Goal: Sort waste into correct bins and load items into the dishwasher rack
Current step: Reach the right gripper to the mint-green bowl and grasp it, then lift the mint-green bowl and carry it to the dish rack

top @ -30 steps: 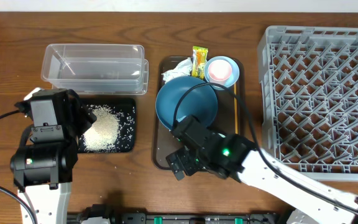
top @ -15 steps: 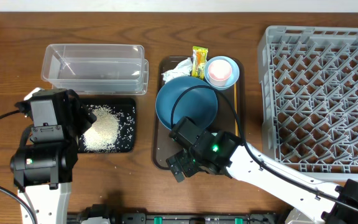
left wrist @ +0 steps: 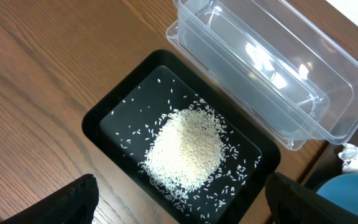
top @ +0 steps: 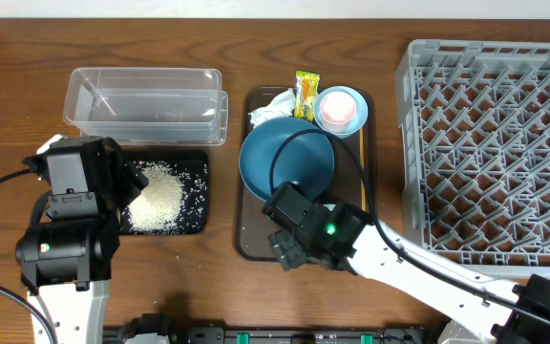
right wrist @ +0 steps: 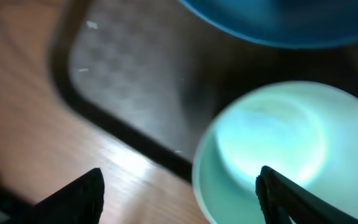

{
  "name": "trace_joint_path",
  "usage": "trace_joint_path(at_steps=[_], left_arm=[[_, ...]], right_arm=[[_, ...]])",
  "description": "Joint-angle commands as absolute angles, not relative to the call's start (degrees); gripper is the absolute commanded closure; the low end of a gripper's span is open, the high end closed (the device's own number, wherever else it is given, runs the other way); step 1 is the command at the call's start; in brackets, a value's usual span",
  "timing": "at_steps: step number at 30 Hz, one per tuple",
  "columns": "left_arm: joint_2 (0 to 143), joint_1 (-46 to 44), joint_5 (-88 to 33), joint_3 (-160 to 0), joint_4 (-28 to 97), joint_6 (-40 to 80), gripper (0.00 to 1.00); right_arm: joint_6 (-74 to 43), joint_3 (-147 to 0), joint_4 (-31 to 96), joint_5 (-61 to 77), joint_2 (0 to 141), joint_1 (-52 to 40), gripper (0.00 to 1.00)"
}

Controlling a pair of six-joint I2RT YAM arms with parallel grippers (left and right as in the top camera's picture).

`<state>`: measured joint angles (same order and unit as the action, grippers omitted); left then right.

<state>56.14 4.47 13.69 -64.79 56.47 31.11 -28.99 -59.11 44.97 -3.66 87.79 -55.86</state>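
A heap of rice (top: 158,201) lies in the black tray (top: 195,168), also in the left wrist view (left wrist: 188,146). The clear container (top: 146,103) stands behind it. My left gripper (left wrist: 179,208) is open and empty above the tray's near edge. The dark-blue bowl (top: 286,158), tissue (top: 271,103), wrapper (top: 306,94), orange stick (top: 362,162) and a pink cup (top: 337,112) in a mint bowl (top: 355,97) sit on the brown tray (top: 252,239). My right gripper (right wrist: 179,199) is open over the tray's front edge, beside a second mint bowl (right wrist: 272,143). The grey rack (top: 495,143) is at the right.
The right arm (top: 418,272) stretches from the front right across the table to the brown tray and hides the second mint bowl in the overhead view. The left arm's body (top: 70,220) stands at the front left, by the black tray.
My right gripper has shifted slightly to the right over the brown tray's front. The left arm and the objects have not moved.
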Motion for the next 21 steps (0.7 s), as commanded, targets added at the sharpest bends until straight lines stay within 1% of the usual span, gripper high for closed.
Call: trace_joint_path(at_steps=[1, 2, 5, 14, 21], left_arm=[[56.16, 4.75, 13.98, -65.47, 56.58, 30.74, 0.12], [56.16, 4.75, 13.98, -65.47, 56.58, 30.74, 0.12], [56.16, 4.75, 13.98, -65.47, 56.58, 30.74, 0.12], [56.16, 4.75, 13.98, -65.47, 56.58, 30.74, 0.12], [56.16, 4.75, 13.98, -65.47, 56.58, 30.74, 0.12]], right_arm=[[-31.90, -56.29, 43.22, -6.85, 87.90, -56.34, 0.27], [-32.80, -55.68, 42.54, -6.63, 87.90, -56.34, 0.28], [-35.83, -54.17, 39.94, -6.63, 87.90, -56.34, 0.34], [-35.99, -48.86, 30.94, -7.92, 88.12, -56.34, 0.35], [-36.40, -47.55, 29.71, -9.23, 88.25, -56.34, 0.43]])
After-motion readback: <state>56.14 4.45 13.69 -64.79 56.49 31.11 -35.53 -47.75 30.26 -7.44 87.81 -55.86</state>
